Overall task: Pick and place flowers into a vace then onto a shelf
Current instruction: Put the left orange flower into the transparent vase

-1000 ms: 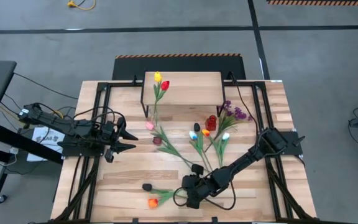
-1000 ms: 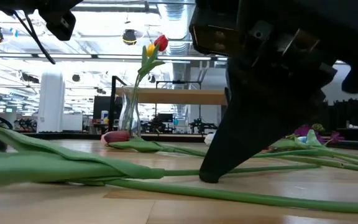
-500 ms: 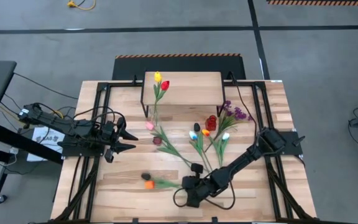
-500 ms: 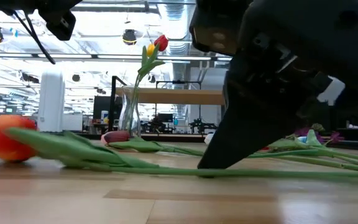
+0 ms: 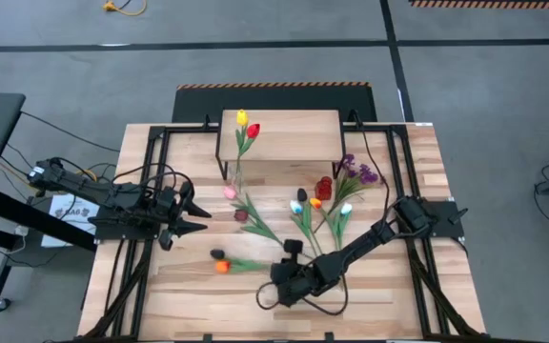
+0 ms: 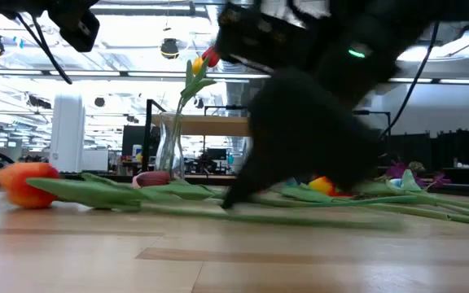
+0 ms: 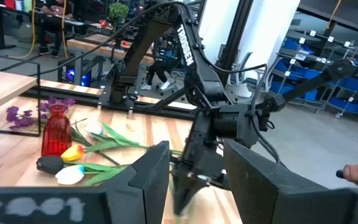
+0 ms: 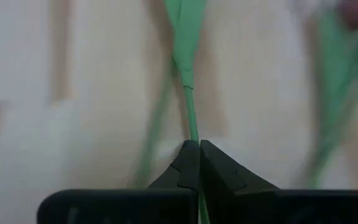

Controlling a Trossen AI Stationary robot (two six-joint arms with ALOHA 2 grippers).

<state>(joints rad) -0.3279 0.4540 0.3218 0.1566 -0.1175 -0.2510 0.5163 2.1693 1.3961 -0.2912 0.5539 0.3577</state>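
Right gripper (image 5: 276, 273) sat low over the desk (image 5: 189, 305) at about 6 o'clock of the desk's middle, fingers (image 8: 190, 163) pressed together on the green stem of the orange tulip (image 5: 222, 268). In the right wrist view the stem ran straight out from between the closed tips. The orange head lay on the desk at 9 o'clock of that gripper, near it, with a dark tulip head (image 5: 216, 255) just beside at the orange head's 12 o'clock. In the low view the orange head (image 6: 23, 182) rested on the wood with leaves trailing toward the gripper.

Left gripper (image 5: 198, 216) held off over the desk's 9 o'clock edge, fingers apart, nothing between them, well apart from the flowers.

Shelf (image 5: 294, 133) stood at 12 o'clock of the desk. A glass vase (image 6: 169, 146) stood at the shelf's near left corner with a yellow tulip (image 5: 241, 118) and a red tulip (image 5: 253, 131) upright in it.

Loose flowers lay between shelf and right gripper: a pink tulip (image 5: 229, 192) and a dark red tulip (image 5: 241, 215) near the vase, a cluster of white and orange tulips (image 5: 315, 203) at the middle, purple sprigs (image 5: 360, 173) at 2 o'clock. A small red vase (image 7: 56, 130) stood beside the sprigs.
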